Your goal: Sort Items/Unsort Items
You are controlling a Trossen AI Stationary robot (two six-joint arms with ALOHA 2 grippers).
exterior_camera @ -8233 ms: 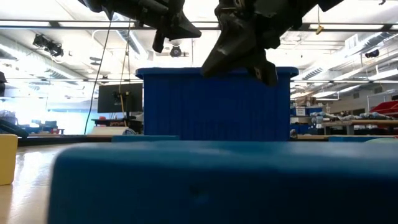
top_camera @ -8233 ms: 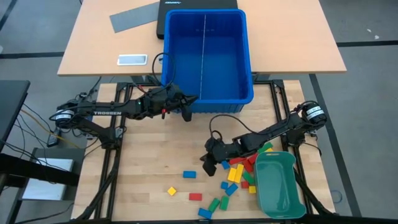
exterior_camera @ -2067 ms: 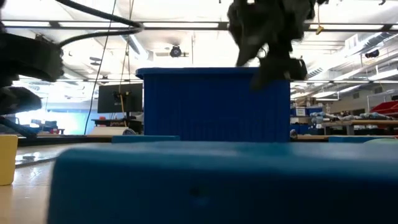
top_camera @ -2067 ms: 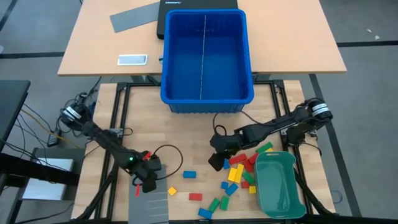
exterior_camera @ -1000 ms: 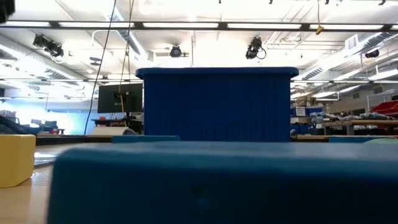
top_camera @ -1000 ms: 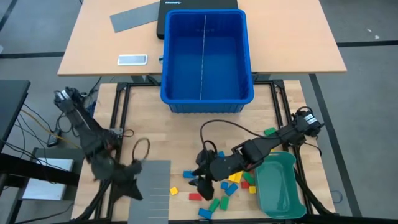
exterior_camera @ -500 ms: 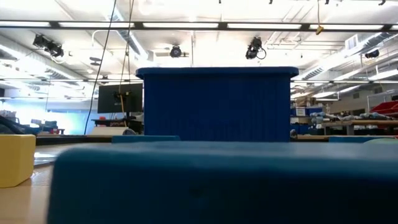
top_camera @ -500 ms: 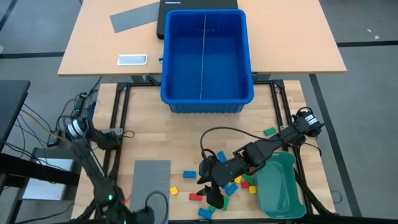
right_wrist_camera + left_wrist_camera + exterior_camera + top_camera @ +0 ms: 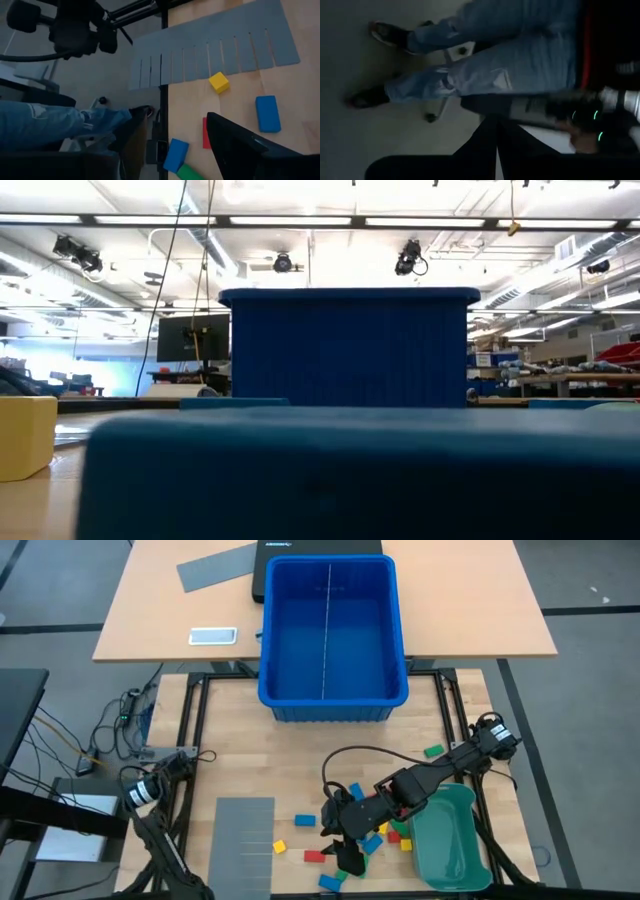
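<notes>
**Grey sheet set down, blocks unsorted**

Grey and slotted, the divider sheet (image 9: 245, 842) lies flat on the wooden table (image 9: 300, 755), at its left near edge. The left arm (image 9: 150, 810) hangs off the table's left side; its gripper (image 9: 497, 142) shows only in its own wrist view, fingers pressed together on nothing, pointing at the floor and a seated person's legs (image 9: 485, 60).

Just right of the sheet lie the loose blocks: a yellow block (image 9: 281, 847), a blue block (image 9: 305, 821) and a red block (image 9: 314, 856), each apart from the others. Farther right the main heap of blocks (image 9: 385, 830) sits against the green tray (image 9: 450, 840), with one green block (image 9: 433, 751) lying alone beyond it.

The right gripper (image 9: 345, 850) hovers well above the near edge of that scatter. Its jaws look parted, and I see nothing between them; both dark fingers show in its wrist view, near the red, yellow and blue blocks.

The big blue bin (image 9: 333, 700) at the far side holds only a thin centre partition. By my reading, sorting has barely begun: no block sits in the bin, colours are mixed, and nearly all the picking remains.
</notes>
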